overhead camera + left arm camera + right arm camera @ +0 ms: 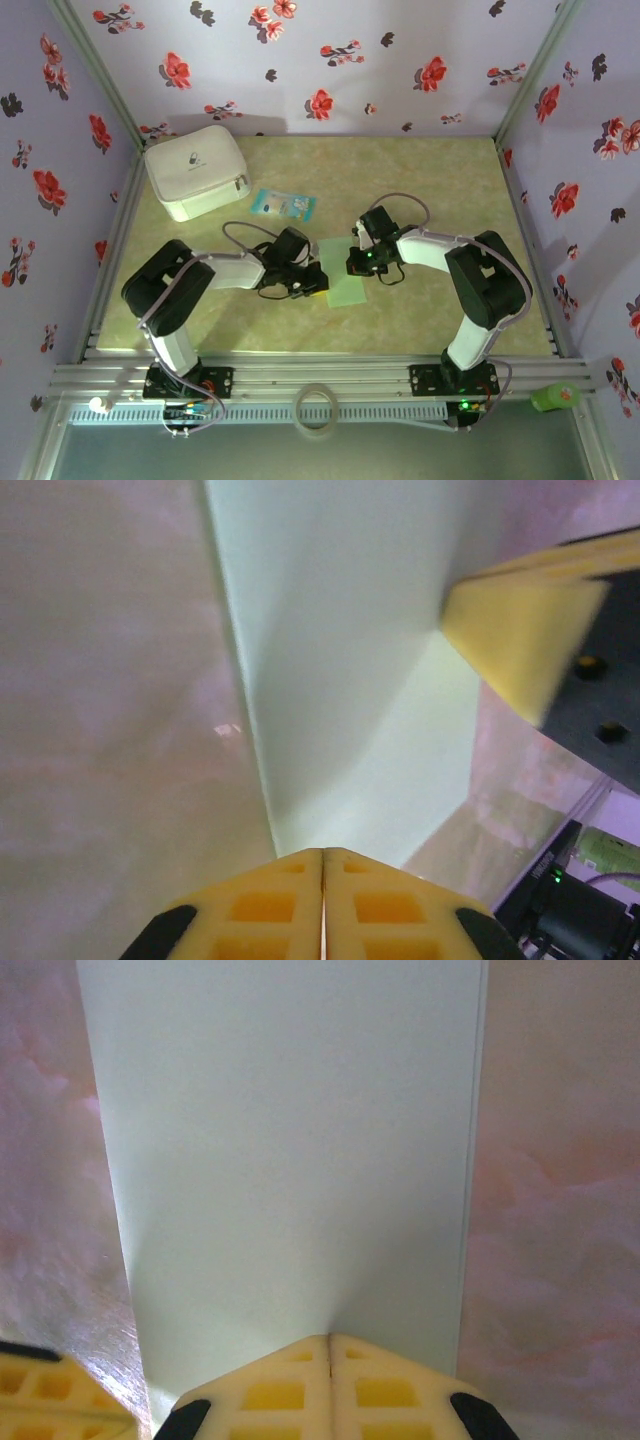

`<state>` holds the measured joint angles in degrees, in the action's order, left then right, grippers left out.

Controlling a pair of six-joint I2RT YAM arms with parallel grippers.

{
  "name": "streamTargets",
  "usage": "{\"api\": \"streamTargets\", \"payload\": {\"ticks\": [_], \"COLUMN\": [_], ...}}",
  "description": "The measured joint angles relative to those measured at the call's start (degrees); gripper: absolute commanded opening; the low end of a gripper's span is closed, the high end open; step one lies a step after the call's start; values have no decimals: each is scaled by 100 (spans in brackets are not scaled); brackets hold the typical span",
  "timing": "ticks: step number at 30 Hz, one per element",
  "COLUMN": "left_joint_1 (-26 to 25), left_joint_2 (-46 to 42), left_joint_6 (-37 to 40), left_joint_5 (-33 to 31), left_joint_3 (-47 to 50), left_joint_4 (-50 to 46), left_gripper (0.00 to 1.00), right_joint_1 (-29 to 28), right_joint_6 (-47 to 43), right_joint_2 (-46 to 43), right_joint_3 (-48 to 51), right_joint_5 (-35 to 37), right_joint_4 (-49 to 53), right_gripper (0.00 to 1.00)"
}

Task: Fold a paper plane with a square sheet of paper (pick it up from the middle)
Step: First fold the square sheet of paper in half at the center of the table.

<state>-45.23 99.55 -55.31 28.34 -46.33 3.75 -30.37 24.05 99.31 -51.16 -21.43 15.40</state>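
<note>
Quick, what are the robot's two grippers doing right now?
Left gripper: closed, moving over the green paper sheet.
Right gripper: closed, pressing on the same sheet.

Marbled yellow-green table [450,190], framed by metal rails. Bears a white zipped pouch [195,170] in the far left corner. Just right of that, apart from it, a small blue-and-white packet [282,205], lying flat in the far half. Near the centre, slightly toward the near edge, a pale mint-green sheet of paper [345,288], flat on the surface.
</note>
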Motion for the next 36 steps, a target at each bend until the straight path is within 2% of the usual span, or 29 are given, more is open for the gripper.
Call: {"api": "streamTargets", "payload": {"ticks": [4,11,22,27,32,36], "left_joint_1": [-142,-516,-529,-527,-306,227], "left_joint_2": [-151,107,240,-120,-761,-813], "left_joint_6": [26,81,94,173,192,188], "left_joint_5": [13,72,59,-96,-293,-374], "left_joint_3": [-72,-330,94,262,289,155], "left_joint_4": [-129,-203,212,-155,-356,-262], "left_gripper": [9,8,8,9,9,9], "right_joint_1": [0,0,0,0,0,0], "right_joint_6": [0,4,15,66,295,531], "right_joint_2": [-4,-17,-55,-70,-111,-428], "right_joint_3": [4,17,48,52,48,46], "right_joint_5": [4,13,85,72,44,66], "right_joint_4": [-2,-7,-9,-15,4,188], "right_gripper": [0,0,0,0,10,21]}}
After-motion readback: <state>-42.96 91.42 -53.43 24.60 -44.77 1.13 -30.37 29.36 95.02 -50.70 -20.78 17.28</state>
